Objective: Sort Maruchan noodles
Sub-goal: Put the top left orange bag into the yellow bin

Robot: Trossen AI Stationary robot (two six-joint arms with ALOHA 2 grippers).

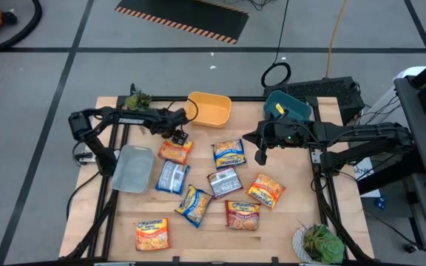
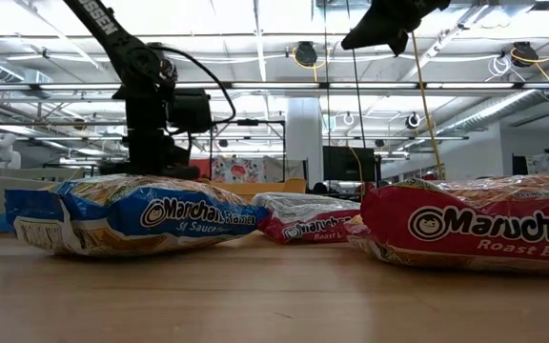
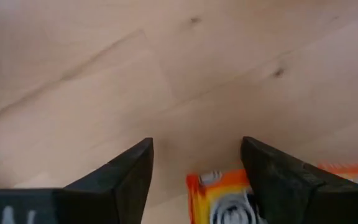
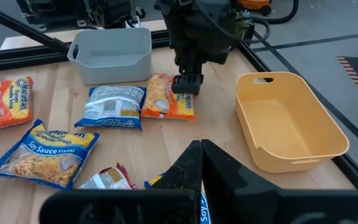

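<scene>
Several Maruchan packets lie flat on the wooden table: an orange one (image 1: 174, 151), blue-and-yellow ones (image 1: 229, 153) (image 1: 194, 205), a silver-blue one (image 1: 172, 177), a red-brown one (image 1: 225, 181), a red one (image 1: 242, 214), and further orange ones (image 1: 265, 191) (image 1: 152, 233). My left gripper (image 1: 177, 137) (image 3: 194, 149) is open and low over the far edge of the orange packet (image 3: 219, 196), whose corner shows between its fingers. My right gripper (image 1: 261, 155) (image 4: 201, 155) is shut on nothing and hovers right of the blue-and-yellow packet.
A yellow bin (image 1: 209, 108) and a teal bin (image 1: 287, 106) stand at the far edge, and a grey bin (image 1: 133, 168) stands at the left beside the packets. Small plants sit at the far left corner (image 1: 137, 100) and the near right corner (image 1: 320, 242).
</scene>
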